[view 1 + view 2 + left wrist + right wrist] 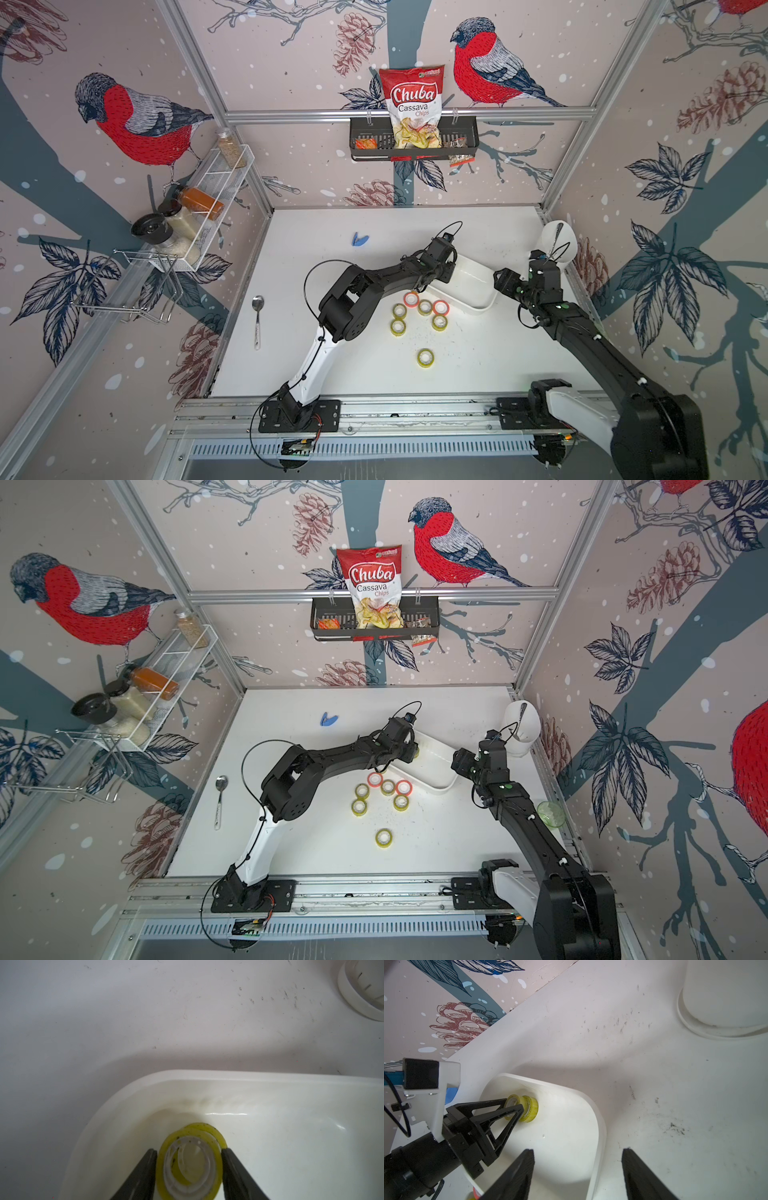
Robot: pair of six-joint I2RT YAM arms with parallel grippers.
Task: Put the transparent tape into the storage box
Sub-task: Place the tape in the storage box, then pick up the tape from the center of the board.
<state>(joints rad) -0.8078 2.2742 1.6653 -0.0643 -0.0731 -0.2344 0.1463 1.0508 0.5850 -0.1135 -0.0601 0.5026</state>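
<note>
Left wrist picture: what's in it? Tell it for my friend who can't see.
Two dark fingers hold a yellow tape roll in a corner of a white box, with a second roll just behind it. Beyond the box lies a scuffed white table.

Yellowish tape roll (187, 1133) in white storage box (249, 1076).

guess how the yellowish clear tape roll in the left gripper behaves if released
May roll: the yellowish clear tape roll sits on edge in the left gripper. The shallow white plastic bin should contain it. Its white hub looks stiff.
</note>
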